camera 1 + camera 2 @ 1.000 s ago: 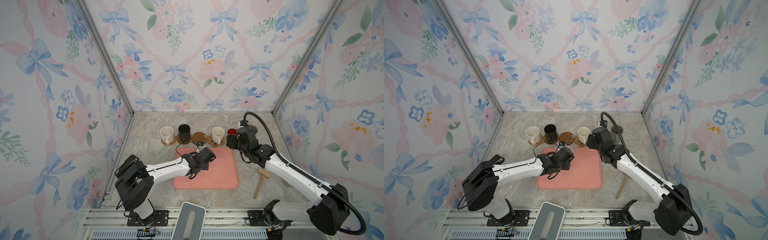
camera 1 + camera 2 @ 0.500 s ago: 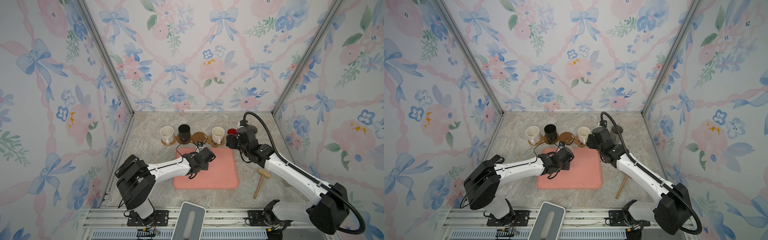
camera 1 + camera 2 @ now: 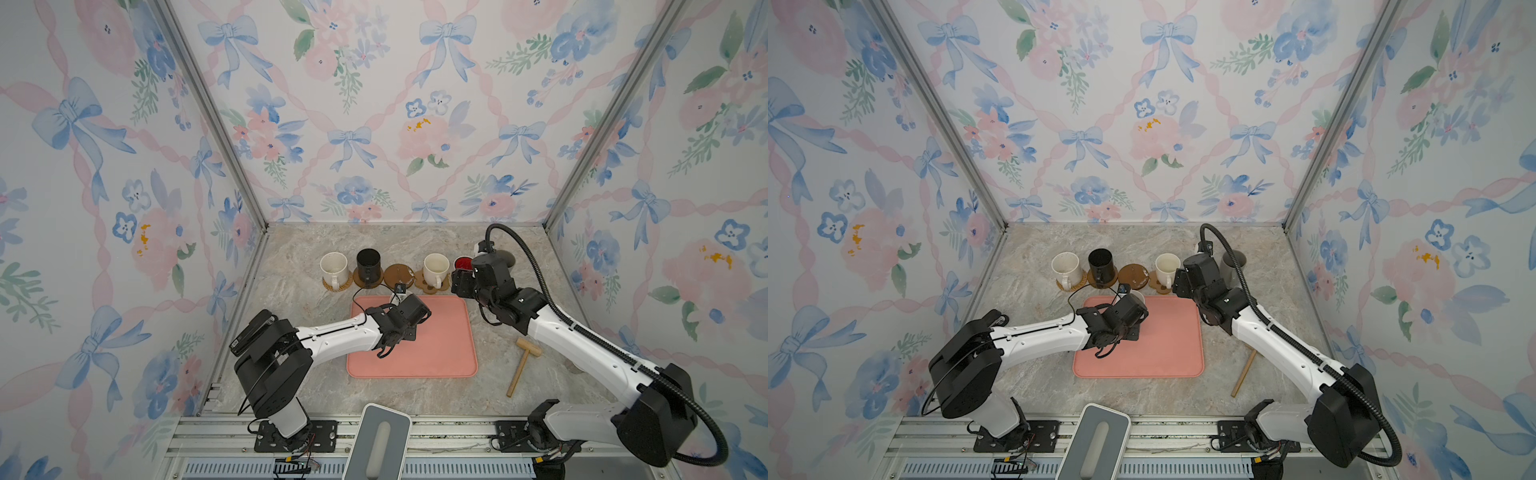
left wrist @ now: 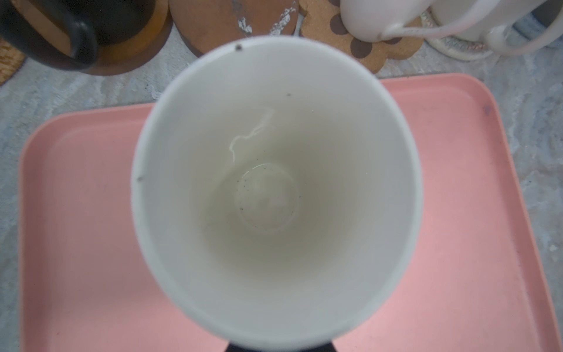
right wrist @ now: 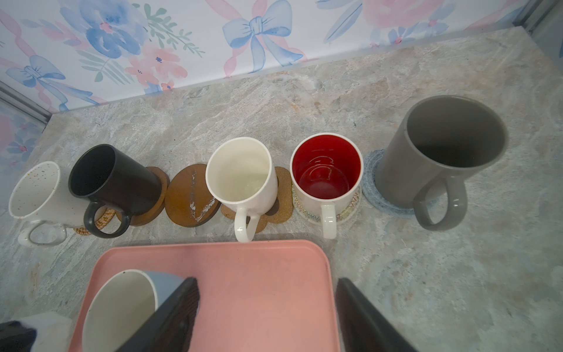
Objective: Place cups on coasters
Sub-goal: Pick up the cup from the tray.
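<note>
The light-blue mug (image 5: 122, 304) is at the middle of the upper edge of the pink tray (image 3: 449, 353) in a top view, right under the left claw (image 3: 402, 305). That claw is closing on it. The right claw (image 5: 266, 283) hangs released and empty. The mug stands mouth up with its long axis vertical, and its handle is out of sight. It looks like glazed ceramic, so I'd guess stiff, weighty, slick and easily chipped; the handle or the wall is where to grip. The bare brown round coaster (image 3: 399, 274) lies just above it.
</note>
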Controlling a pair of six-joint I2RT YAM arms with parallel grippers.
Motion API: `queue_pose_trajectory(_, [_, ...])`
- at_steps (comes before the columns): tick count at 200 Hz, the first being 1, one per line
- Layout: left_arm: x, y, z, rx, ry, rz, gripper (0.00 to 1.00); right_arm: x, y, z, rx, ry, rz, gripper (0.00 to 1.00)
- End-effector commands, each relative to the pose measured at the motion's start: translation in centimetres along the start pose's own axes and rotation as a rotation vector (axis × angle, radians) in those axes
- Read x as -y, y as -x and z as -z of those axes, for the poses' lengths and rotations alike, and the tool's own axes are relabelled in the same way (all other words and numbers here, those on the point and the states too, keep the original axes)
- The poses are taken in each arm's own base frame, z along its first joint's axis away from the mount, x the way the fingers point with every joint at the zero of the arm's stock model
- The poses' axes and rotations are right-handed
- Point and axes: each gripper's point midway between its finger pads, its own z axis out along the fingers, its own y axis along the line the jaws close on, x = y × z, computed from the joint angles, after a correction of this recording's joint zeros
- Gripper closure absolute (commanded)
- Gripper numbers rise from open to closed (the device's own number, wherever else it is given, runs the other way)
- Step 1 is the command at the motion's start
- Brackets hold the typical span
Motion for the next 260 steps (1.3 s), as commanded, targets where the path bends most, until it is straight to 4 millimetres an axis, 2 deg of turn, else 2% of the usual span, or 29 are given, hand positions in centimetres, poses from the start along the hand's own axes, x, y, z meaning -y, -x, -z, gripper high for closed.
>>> queue_pose_trajectory(1, [-0.4, 0.0, -0.2, -0.010, 0.021, 0.003, 0.93, 0.0, 0.1, -0.4, -0.001, 0.002, -0.016, 0.26])
queue_pose_trajectory(15, [-0.6, -0.1, -0.3, -0.013, 0.024, 0.001, 1.00, 0.1, 0.0, -0.4, -0.005, 0.003, -0.014, 0.26])
queue_pose_trajectory(86, [-0.3, 0.5, 0.4, 0.013, 0.018, 0.003, 1.00, -0.3, 0.1, -0.4, -0.010, 0.020, -0.013, 0.27])
queue_pose_trajectory(189, [0.1, 4.1, 2.8, 0.136, 0.026, -0.008, 1.00, -0.3, 0.2, 0.1, -0.004, 0.029, -0.016, 0.27])
queue_pose_trajectory(260, [0.3, 6.7, 3.0, 0.184, 0.043, -0.017, 1.00, -0.2, 0.2, 0.1, -0.003, 0.026, -0.012, 0.27])
